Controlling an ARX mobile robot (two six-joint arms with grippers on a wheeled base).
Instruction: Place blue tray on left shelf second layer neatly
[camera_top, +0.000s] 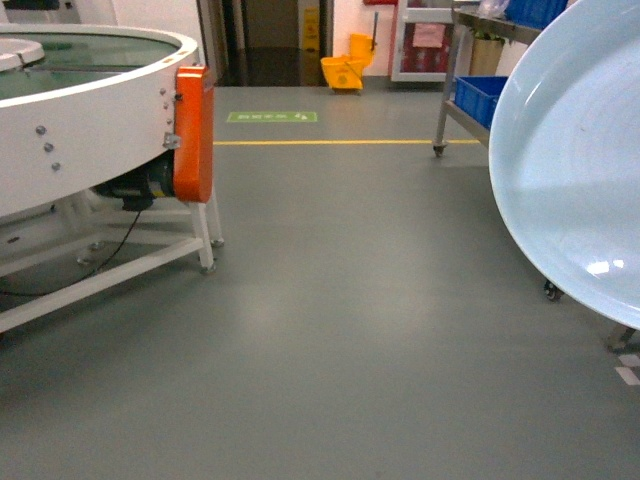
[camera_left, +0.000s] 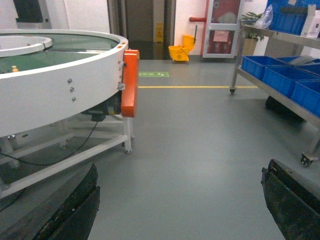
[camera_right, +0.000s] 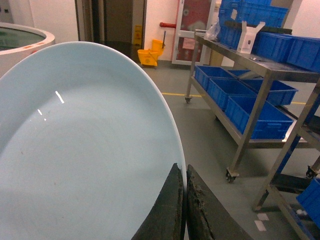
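blue tray (camera_right: 85, 150): smooth, glossy | rack (camera_right: 260, 95): shiny steel | crates (camera_right: 257, 112): plastic

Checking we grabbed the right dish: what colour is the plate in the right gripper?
Pale sky blue, plain and glossy; the plate shows best in the right wrist view.

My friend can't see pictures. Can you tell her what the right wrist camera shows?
The right tool pinches the rim of the big pale blue tray, which fills the left side. To the right stands a steel shelf holding dark blue crates, above a grey floor.
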